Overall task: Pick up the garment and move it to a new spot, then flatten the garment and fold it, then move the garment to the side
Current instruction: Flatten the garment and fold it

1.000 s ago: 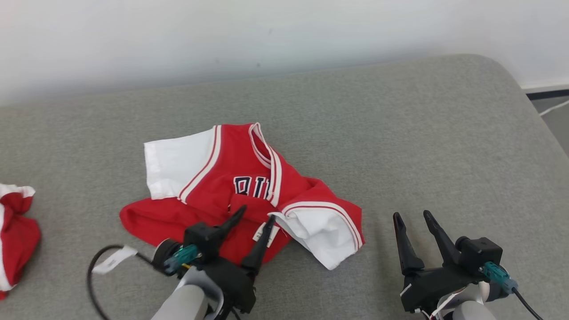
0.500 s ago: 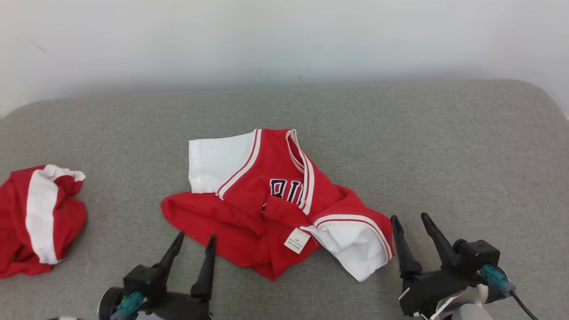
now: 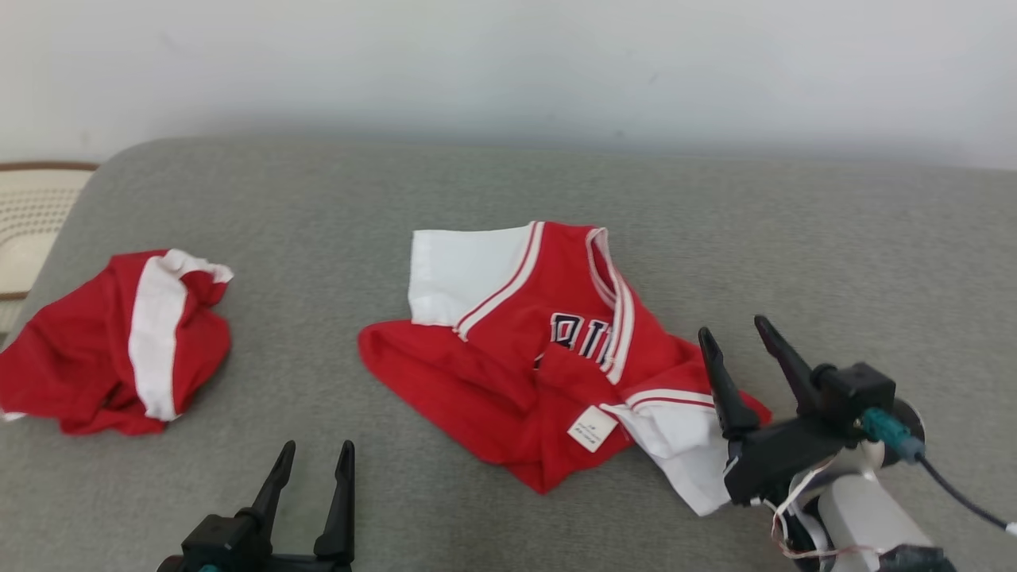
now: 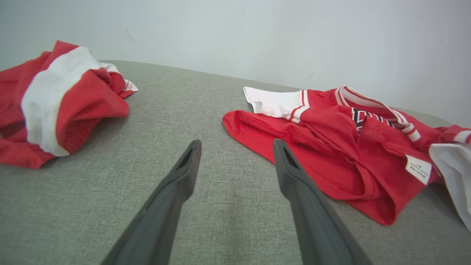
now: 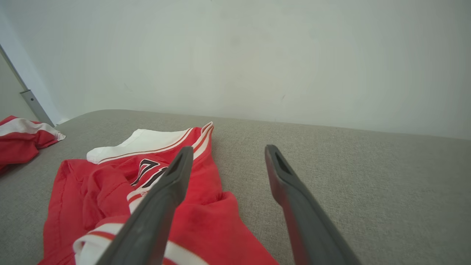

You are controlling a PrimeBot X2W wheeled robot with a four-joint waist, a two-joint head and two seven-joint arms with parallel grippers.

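Note:
The garment, a red jersey [image 3: 508,349] with white sleeves and dark letters, lies crumpled and partly folded over itself mid-cushion, a white label [image 3: 592,427] showing at its near edge. My left gripper [image 3: 318,446] is open and empty near the front edge, left of the jersey and apart from it. The left wrist view has that gripper [image 4: 237,145] over bare cushion, the jersey [image 4: 331,147] to its right. My right gripper [image 3: 732,327] stands open over the jersey's near white sleeve. In the right wrist view its fingers [image 5: 228,149] straddle the jersey's [image 5: 110,184] right edge, holding nothing.
A second red and white garment [image 3: 119,342] lies bunched at the left of the grey cushion [image 3: 834,254]. A cream woven surface [image 3: 24,214] shows beyond the cushion's left end. A pale wall runs close behind.
The camera has turned left, shifting the picture right. My left gripper has drawn back off the jersey's near hem to bare cushion. My right gripper now overlaps the white sleeve.

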